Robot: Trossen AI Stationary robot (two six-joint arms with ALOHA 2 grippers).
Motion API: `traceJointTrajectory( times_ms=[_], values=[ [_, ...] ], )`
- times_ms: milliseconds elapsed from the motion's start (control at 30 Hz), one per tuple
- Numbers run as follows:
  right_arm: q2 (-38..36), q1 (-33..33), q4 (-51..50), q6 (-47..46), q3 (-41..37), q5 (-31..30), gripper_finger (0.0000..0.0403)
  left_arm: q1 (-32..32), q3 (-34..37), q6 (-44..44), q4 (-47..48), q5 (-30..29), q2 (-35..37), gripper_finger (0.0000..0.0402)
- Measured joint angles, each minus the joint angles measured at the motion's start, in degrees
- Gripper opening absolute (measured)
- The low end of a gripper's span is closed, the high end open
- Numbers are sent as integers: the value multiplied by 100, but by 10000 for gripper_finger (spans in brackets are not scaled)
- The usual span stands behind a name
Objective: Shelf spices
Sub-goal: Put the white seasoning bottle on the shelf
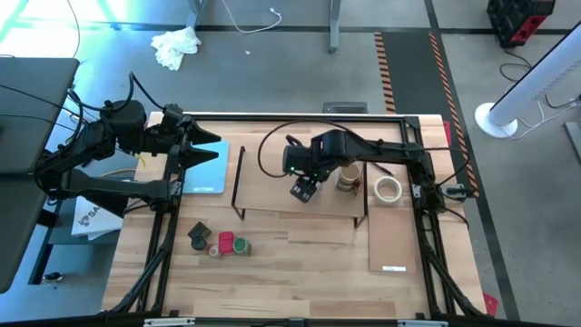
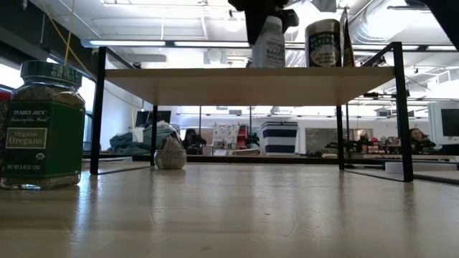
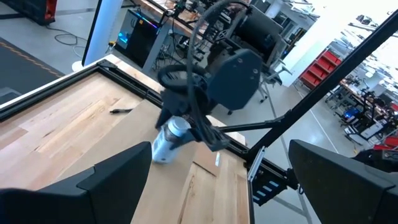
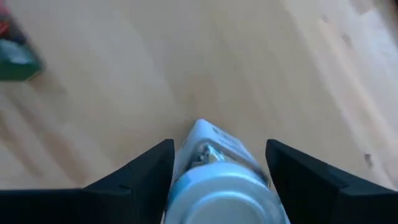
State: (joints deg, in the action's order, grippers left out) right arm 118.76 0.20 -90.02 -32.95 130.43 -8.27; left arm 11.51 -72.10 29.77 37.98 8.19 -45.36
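One camera looks straight down; another sits level with my table [image 2: 237, 215]; both wrist cameras share the white jar [image 4: 217, 180].

White jar [image 4: 217, 177] base cut off, green jar [image 4: 15, 59] blurred, jar label [image 2: 270, 46] unreadable
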Motion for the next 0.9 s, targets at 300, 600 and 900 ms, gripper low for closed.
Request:
traceJointTrajectory(
  times_ms=[300, 600, 900],
  values=[
    [-101, -475, 127, -13, 0, -200, 246, 1, 0, -57, -1, -9, 0, 376],
    [-291, -482, 599, -156, 2, 172, 246, 0, 0, -111, -4, -11, -45, 376],
    [-291, -713, 586, -215, 219, 238, 154, 0, 0, -91, -2, 7, -179, 376]
  ],
)
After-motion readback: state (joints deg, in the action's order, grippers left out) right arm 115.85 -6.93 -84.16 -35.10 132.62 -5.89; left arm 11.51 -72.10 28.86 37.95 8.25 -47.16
